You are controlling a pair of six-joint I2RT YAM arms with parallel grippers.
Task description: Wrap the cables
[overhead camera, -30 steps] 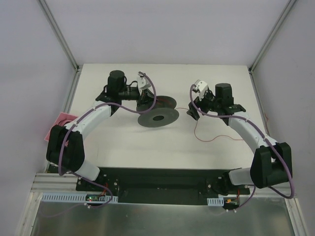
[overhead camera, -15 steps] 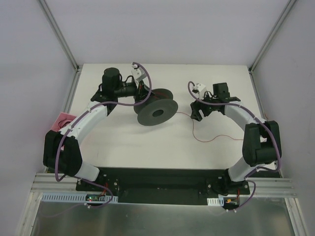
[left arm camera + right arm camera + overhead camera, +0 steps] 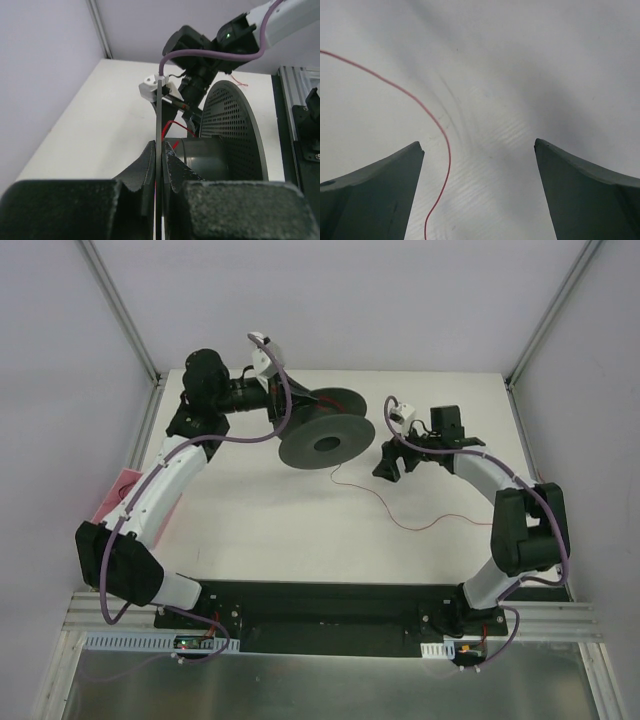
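A black spool (image 3: 325,445) with two round flanges is held off the table at the back middle. My left gripper (image 3: 298,406) is shut on the thin edge of one flange (image 3: 159,115); the hub (image 3: 200,152) and the perforated other flange (image 3: 235,130) lie to its right in the left wrist view. The thin red cable (image 3: 385,505) runs from the spool down across the table to the right. It shows at the hub (image 3: 177,125). My right gripper (image 3: 388,462) is open just above the table, and the cable (image 3: 442,135) passes between its fingers, close to the left finger (image 3: 380,185).
A pink flat object (image 3: 115,495) lies at the table's left edge. Metal frame posts stand at the back corners (image 3: 150,370). The cable's loose end reaches toward the right side (image 3: 490,518). The right arm (image 3: 200,50) shows behind the spool in the left wrist view.
My left arm has lifted the spool nearly straight up. My right gripper has shifted a little left. The cable now trails further left under the spool.
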